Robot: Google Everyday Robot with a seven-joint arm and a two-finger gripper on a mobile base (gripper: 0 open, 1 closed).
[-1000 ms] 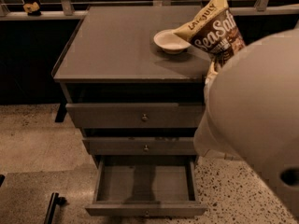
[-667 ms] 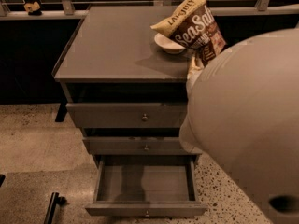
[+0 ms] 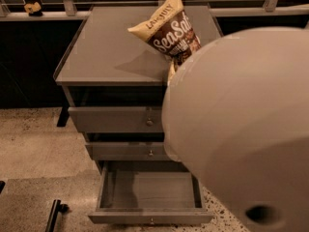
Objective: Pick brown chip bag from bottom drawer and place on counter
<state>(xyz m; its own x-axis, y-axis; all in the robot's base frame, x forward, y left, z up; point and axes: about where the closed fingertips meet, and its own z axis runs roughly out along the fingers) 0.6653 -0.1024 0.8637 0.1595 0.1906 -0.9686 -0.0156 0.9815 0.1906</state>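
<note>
The brown chip bag [image 3: 169, 30], with white "Sea Salt" lettering, hangs tilted above the right half of the counter [image 3: 106, 47] and casts a shadow on it. My gripper [image 3: 172, 70] is at the bag's lower right corner, shut on it, and is almost wholly hidden behind my arm's large white shell [image 3: 241, 129]. The bottom drawer [image 3: 149, 217] is pulled out below, and its tray shows nothing inside.
The two upper drawers [image 3: 116, 119] [image 3: 130, 151] are closed. A window ledge runs behind the cabinet, with a small brown object [image 3: 33, 7] at the far left. A black bar [image 3: 53, 215] lies on the speckled floor at the lower left.
The bag has moved left and a little forward over the counter with my arm. It now covers the white bowl seen earlier. The arm's shell fills more of the right side.
</note>
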